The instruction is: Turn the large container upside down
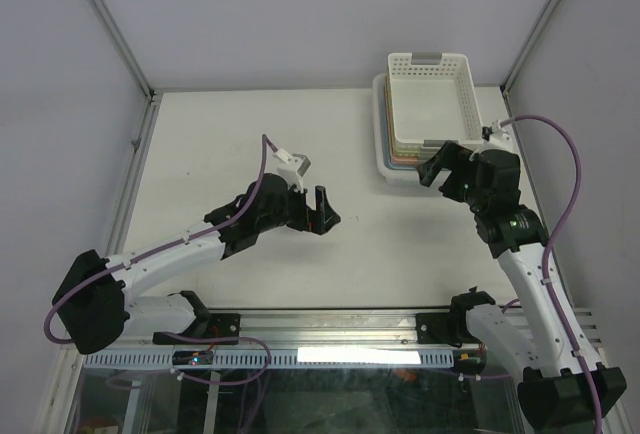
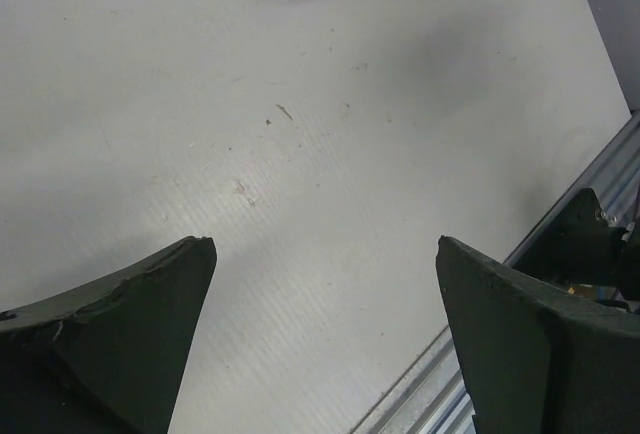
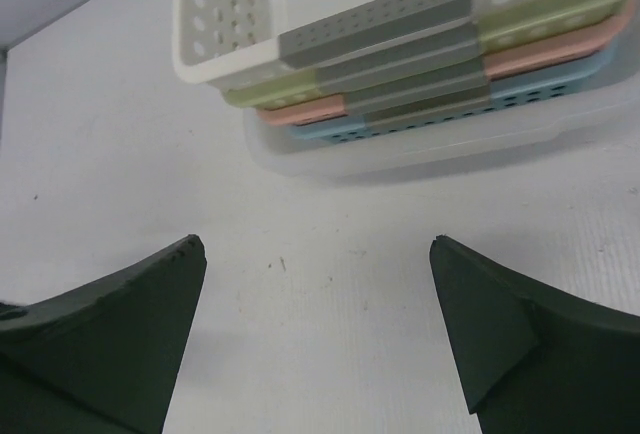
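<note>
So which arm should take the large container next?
Right. The right gripper, open, faces the large container just short of its rim; the left gripper hangs open over bare table, far off.

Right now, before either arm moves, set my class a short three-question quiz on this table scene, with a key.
1. True or false: the right gripper is shut on the white basket.
2. Multiple choice: the basket directly under the white basket is A) blue, B) green, C) pink.
3. Fill in: the large container that holds the baskets lies nearer the ____ arm.

Key: 1 false, its jaws stand open and apart from the basket. 2 B, the green basket. 3 right.
</note>
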Robot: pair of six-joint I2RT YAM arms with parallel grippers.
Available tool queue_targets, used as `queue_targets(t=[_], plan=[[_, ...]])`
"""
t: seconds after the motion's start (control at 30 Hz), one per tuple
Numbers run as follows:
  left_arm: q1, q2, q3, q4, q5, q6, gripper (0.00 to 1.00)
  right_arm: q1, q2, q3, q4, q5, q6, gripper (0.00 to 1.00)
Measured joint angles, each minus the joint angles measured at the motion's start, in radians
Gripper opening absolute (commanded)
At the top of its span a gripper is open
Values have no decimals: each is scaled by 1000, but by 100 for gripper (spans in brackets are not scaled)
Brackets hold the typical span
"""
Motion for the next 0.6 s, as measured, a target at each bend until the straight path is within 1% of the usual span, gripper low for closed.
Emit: queue_targets(t=[0.1, 0.17, 0.23, 0.3, 0.4, 0.43, 0.47, 0.6], plan=[[3, 8, -28, 20, -1, -3, 99, 1, -14, -21, 24, -143, -30, 99], [3, 8, -37, 24, -4, -3, 99, 6, -29, -29, 36, -212, -48, 99], [2, 8, -38, 30, -12, -3, 99, 16, -37, -24, 59, -259, -62, 99], [2, 3, -38, 41, -31, -1, 99, 28, -12, 18, 61, -286, -71, 99], [3, -15, -38, 55, -70, 0, 99, 62, 125, 203, 32, -285, -77, 99], [3, -23, -38, 56, -84, 1, 99, 85, 196, 297, 28, -262, -79, 99], [3, -31, -37, 53, -97, 2, 99, 101, 245, 352, 39, -250, -82, 99], [3, -39, -21, 6, -137, 1, 99, 166, 465, 558, -4, -125, -105, 99]])
